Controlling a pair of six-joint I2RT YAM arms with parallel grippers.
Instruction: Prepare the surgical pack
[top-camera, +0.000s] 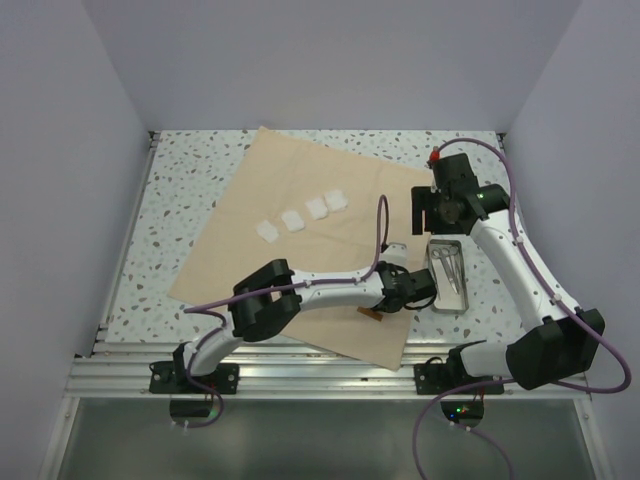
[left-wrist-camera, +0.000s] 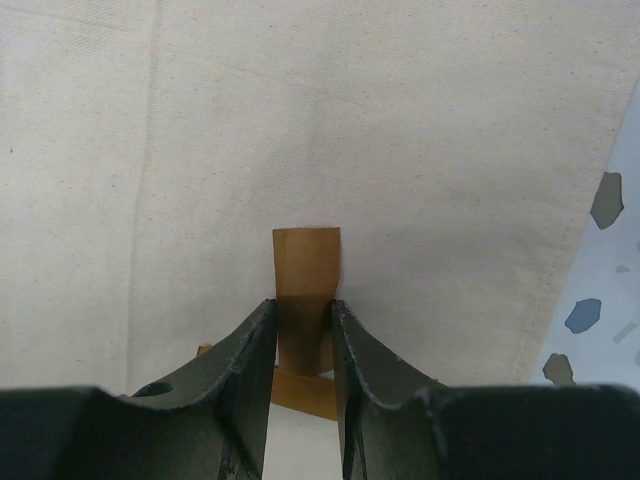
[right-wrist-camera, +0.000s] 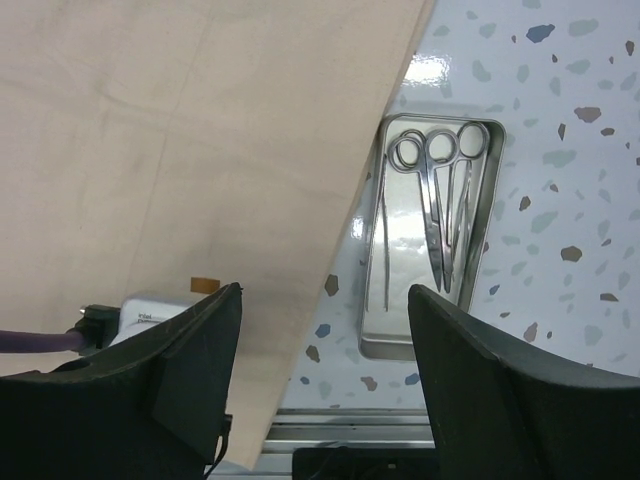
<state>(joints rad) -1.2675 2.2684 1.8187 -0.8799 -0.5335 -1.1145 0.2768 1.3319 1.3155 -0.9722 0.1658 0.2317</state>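
On the speckled table (top-camera: 180, 190), the tan-beige cloth surgical pack (top-camera: 290, 180) lies spread flat. The left hand (left-wrist-camera: 304, 310) straddles a brown tape strip (left-wrist-camera: 306, 262) on it, clamped or not, can't tell; the right hand (right-wrist-camera: 325, 290) hovers, fingers wide apart.

Left arm (top-camera: 320, 292) stretched low across to the right, left gripper (left-wrist-camera: 304, 308) pointed downward, jaws set narrowly apart, right arm (top-camera: 515, 250) bent upward, right gripper (right-wrist-camera: 325, 295) held high, jaws spread wide.

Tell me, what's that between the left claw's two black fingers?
A brown strip, maybe tape, lies on the surgical pack cloth, right between the fingers of the left gripper. The left wrist view shows it best.
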